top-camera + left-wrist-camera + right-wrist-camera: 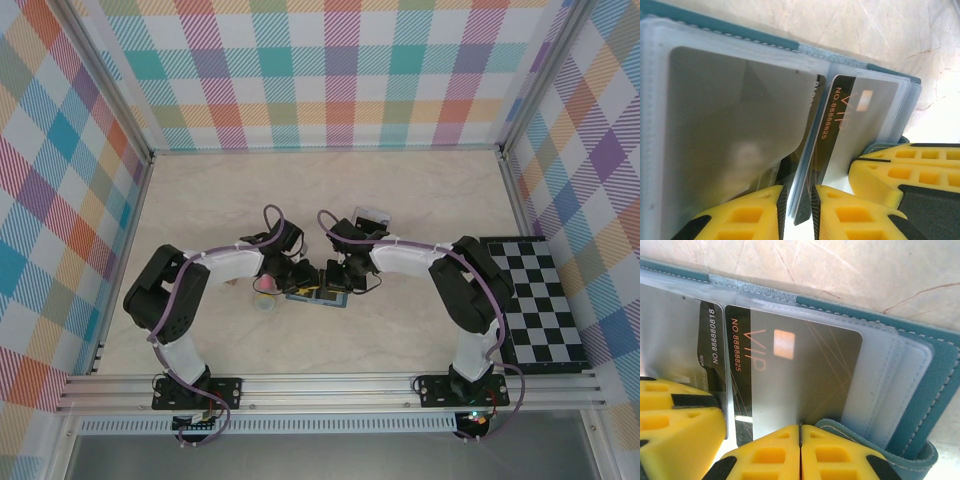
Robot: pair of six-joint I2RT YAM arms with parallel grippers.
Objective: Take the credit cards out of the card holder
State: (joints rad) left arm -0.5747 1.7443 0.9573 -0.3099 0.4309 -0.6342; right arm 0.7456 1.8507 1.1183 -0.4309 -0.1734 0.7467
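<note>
The card holder (318, 296) lies open on the table between both arms, teal outside (940, 370) with clear sleeves inside. A black VIP credit card (850, 125) (805, 370) sits in one sleeve. A second black card (714, 340) lies to its left and a grey one (735, 125) fills the big sleeve. My left gripper (799, 200) (300, 280) is part open around the edge of a card in its sleeve. My right gripper (800, 432) (335, 280) is shut, pinching the lower edge of the VIP card's sleeve beside the holder's curled teal rim.
A pink stick (265, 284) and a small round thing (263, 303) lie by the left wrist. A small dark flat pile (372, 214) sits behind the right arm. A checkerboard (530, 300) covers the right side. Plaid walls enclose the table.
</note>
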